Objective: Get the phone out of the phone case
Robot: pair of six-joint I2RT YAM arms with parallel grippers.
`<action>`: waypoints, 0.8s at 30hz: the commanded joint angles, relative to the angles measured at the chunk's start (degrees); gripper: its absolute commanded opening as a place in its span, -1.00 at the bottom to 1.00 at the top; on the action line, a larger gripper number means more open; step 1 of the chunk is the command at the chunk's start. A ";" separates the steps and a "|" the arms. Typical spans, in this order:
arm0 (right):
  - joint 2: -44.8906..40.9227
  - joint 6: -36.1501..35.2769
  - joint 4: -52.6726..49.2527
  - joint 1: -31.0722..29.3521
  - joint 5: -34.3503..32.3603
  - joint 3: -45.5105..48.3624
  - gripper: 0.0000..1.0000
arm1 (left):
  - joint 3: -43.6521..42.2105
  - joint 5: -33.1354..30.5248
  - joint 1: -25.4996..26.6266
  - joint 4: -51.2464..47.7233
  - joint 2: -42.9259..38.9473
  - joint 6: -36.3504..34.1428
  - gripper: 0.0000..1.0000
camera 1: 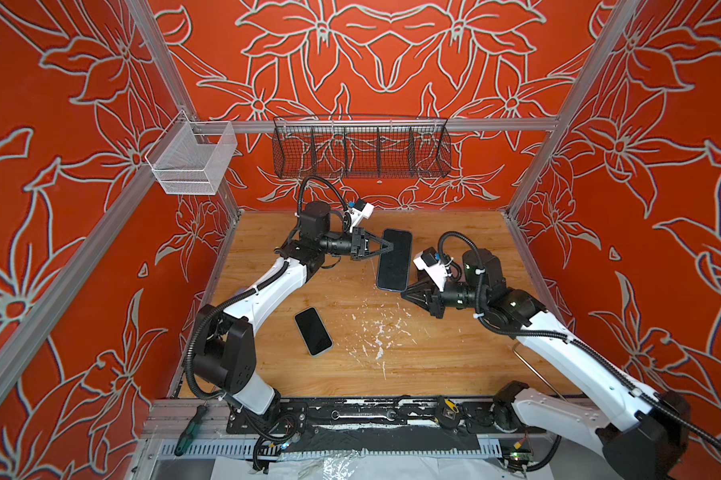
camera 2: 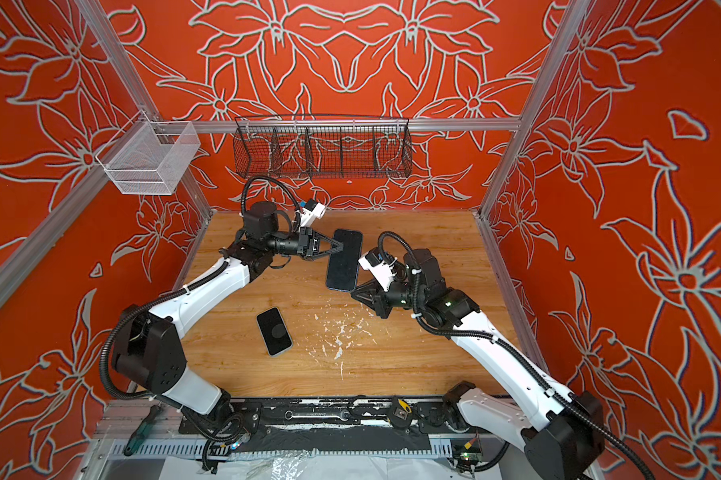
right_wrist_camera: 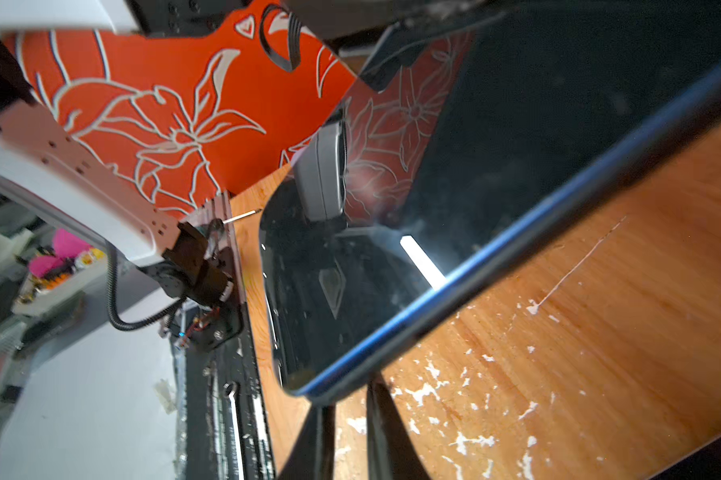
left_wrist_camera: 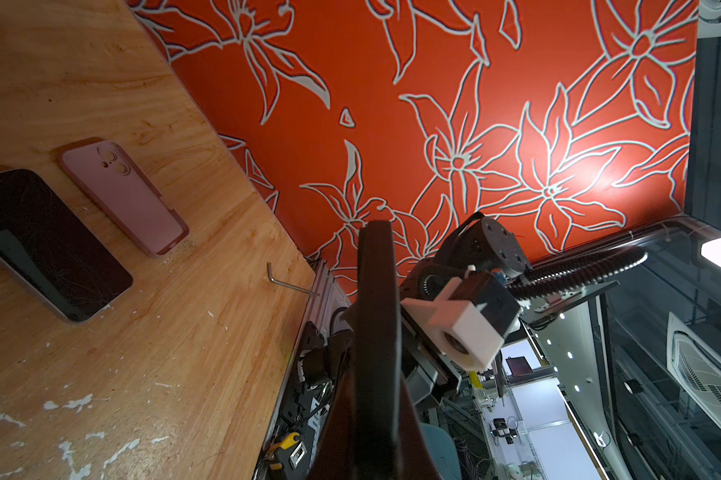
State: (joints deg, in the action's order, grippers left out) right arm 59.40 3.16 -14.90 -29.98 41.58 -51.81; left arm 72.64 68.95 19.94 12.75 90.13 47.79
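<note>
- A second phone lies screen-up on the near part of the table.
- Right gripper, fingers slightly parted, points at the lower end of the phone.
- Left gripper reaches sideways and pinches the phone's side, holding it above the table.
- The pink phone case lies flat on the table, empty.
- A black wire basket and a white mesh basket hang at the rear.

Count: 2 phones, 1 o'clock phone and 8 o'clock phone. 1 pink case. 2 wire baskets, black basket at 12, white basket at 10. 1 hex key, 1 wrench, 1 screwdriver.
</note>
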 commanded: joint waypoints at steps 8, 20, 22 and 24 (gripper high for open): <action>-9.50 18.38 10.50 1.69 3.72 6.90 0.47 | -5.88 -35.69 0.36 -1.48 -12.64 2.14 -1.00; -11.09 48.00 32.79 1.50 -13.00 21.43 0.87 | -24.27 -44.43 0.27 26.44 -14.72 22.93 -1.00; -9.99 50.06 35.63 1.31 -14.26 22.43 0.86 | -24.96 -42.90 0.27 29.57 -13.06 25.09 -1.00; -8.76 50.23 36.77 0.69 -14.89 22.24 0.85 | -26.68 -42.49 0.27 35.32 -11.33 28.23 -1.00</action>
State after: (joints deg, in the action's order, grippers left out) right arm 49.87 47.20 13.98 -28.64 30.13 -29.93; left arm 46.68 25.63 20.05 33.06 77.71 69.14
